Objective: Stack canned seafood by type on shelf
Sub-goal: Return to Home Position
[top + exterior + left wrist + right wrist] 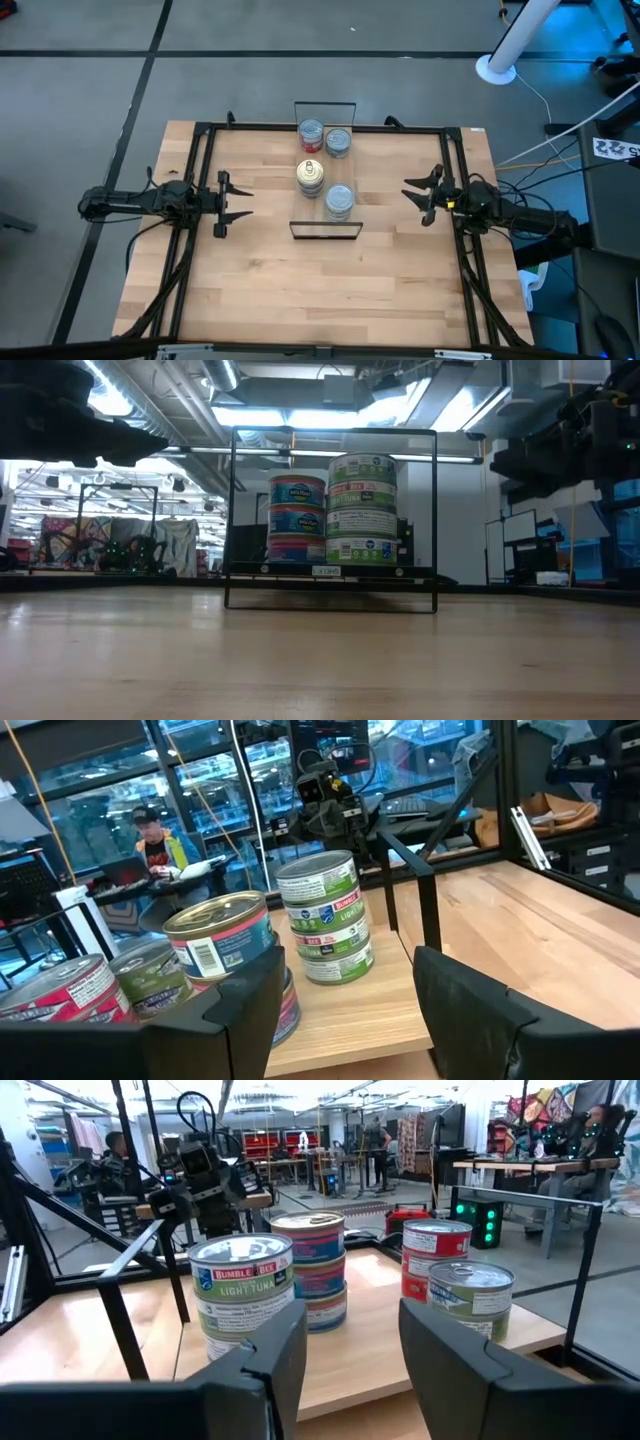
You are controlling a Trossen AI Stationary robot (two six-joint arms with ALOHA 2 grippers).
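From above, my left fingers [236, 214] are hanging part open over the left side of the tabletop [300, 290], holding nothing. My right fingers [425, 182] are hanging part open and empty on the right. The tins [311, 177] are sitting in four stacks on the shelf [308, 207] between them. From low down, a blue stack [297, 520] is standing beside a green stack [361, 510]. In the wrist views, my left fingers [240, 1010] and right fingers [450, 1360] are part open, touching nothing, apart from the tins.
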